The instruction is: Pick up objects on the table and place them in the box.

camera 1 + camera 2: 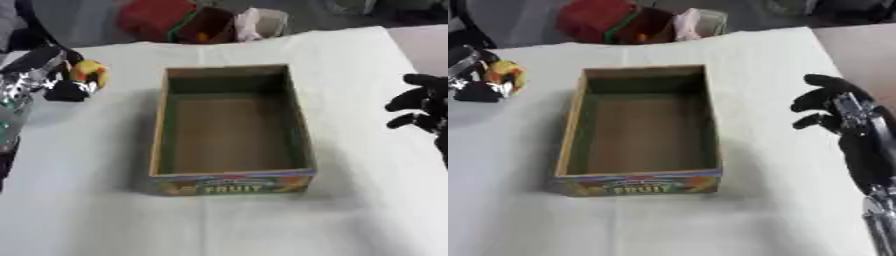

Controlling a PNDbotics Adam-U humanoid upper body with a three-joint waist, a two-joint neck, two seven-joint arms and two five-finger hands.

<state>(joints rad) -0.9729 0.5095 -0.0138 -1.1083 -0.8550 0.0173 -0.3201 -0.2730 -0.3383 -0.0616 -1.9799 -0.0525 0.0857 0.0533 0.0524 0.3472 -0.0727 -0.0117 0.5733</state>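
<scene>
My left hand (pixel 61 75) is curled round a small yellow and red object (pixel 90 72) at the table's far left. My right hand (pixel 842 117) hovers at the right, fingers relaxed, holding nothing. Between them on the white cloth-covered table (pixel 350 200) sits an open rectangular cardboard box (pixel 229 127), with nothing inside it, its near panel printed "FRUIT".

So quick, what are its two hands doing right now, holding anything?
Left hand: fingers curled round a small yellow and orange object, left of the cardboard fruit box.
Right hand: holding nothing, fingers loosely bent, right of the box.
</scene>
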